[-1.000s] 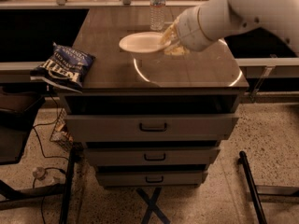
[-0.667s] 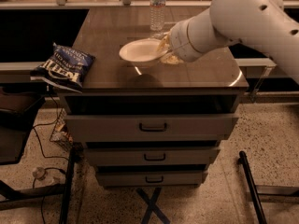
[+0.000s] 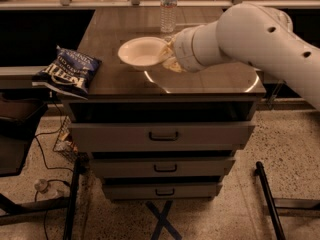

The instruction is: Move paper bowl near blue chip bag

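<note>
At the far left, a crinkled blue chip bag [image 3: 69, 70], dark navy with large white lettering, lay at the left edge of the dark brown wooden tabletop [image 3: 215, 81], part of it hanging over the side. Below and left of it, black cables [image 3: 44, 154] trailed across the speckled floor.

A short way right of the bag, toward the middle of the tabletop, was the small round off-white paper bowl [image 3: 141, 53]. Its opening faced up with a slight tilt toward the camera, and it appeared to be raised a little off the surface rather than resting flat. Behind it, near the back of the tabletop, a clear plastic water bottle [image 3: 169, 9] stood upright.

Just right of the bowl was the gripper [image 3: 167, 55], pinching the bowl's right rim. From it the thick white robot arm [image 3: 250, 34] stretched away over the right half of the tabletop and out past the right edge of the view.

Under the tabletop, three grey drawers [image 3: 162, 133] with dark handles were stacked one above another.
</note>
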Controlling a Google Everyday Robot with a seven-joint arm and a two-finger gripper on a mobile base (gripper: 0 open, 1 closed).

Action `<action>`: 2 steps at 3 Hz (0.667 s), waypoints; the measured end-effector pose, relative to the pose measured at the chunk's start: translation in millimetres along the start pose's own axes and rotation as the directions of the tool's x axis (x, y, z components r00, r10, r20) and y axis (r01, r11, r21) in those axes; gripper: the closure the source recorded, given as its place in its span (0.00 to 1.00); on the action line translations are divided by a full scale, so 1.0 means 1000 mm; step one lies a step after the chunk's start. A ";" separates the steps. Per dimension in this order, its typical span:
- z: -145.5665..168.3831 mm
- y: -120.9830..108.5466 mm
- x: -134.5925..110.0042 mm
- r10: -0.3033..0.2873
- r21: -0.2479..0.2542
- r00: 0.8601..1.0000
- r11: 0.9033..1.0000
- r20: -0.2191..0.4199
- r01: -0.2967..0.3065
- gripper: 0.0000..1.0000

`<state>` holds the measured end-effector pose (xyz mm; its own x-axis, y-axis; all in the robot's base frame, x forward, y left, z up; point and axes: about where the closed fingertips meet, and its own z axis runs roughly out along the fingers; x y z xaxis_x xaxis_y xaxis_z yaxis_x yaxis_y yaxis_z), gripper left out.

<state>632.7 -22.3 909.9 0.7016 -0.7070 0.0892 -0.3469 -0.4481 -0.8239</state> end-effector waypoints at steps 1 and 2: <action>0.004 -0.008 -0.014 -0.014 0.036 0.999 0.999 0.042 0.013 1.00; 0.014 -0.006 -0.022 -0.030 0.017 0.997 0.999 0.071 0.029 1.00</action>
<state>628.3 3.6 904.5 0.7542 -0.6524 0.0743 -0.3157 -0.4595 -0.8301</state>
